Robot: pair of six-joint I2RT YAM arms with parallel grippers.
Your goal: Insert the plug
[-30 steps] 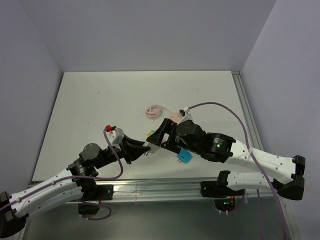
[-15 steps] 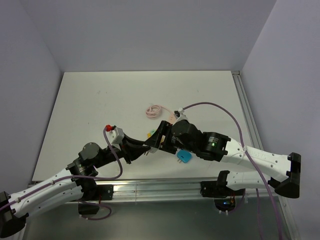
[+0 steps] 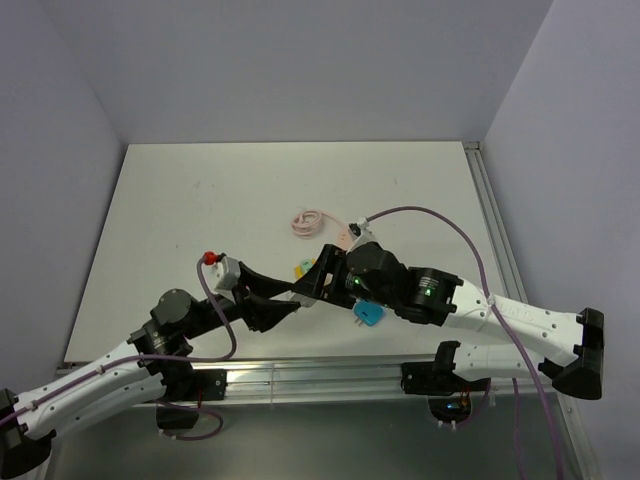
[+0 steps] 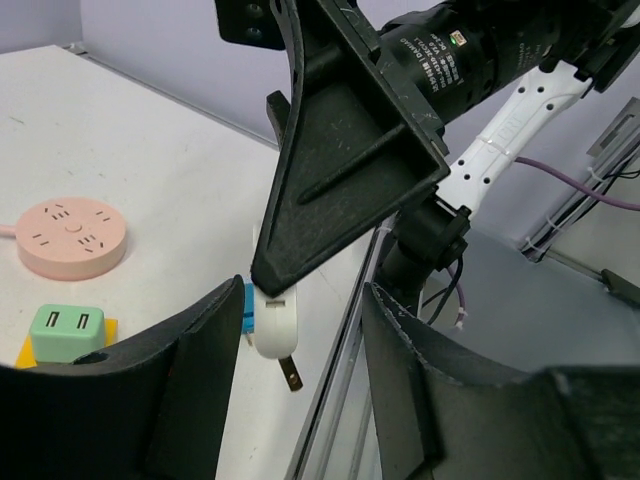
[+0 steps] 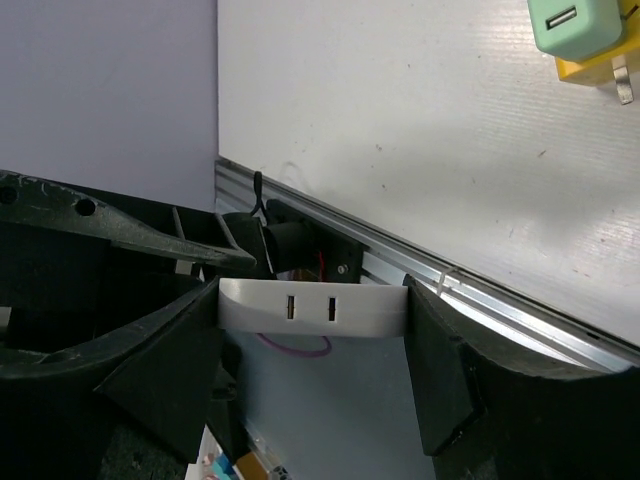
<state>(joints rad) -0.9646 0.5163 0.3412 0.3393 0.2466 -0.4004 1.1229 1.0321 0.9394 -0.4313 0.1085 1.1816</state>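
The white plug hangs in the air over the near part of the desk, about halfway along its near edge. It is clamped across its width between the two fingers of the right claw. The right wrist view shows two narrow slots in its face. From the left wrist view a metal blade sticks out below its rounded body.

The left claw faces it with its fingers apart, one on each side of the plug. Whether either finger touches it cannot be told.

A blue plug lies on the desk just beside the near edge, under the right arm. Farther in, a green charger sits on a yellow block. Near it is a pink round socket, and a coiled pink cable lies toward the desk's middle.
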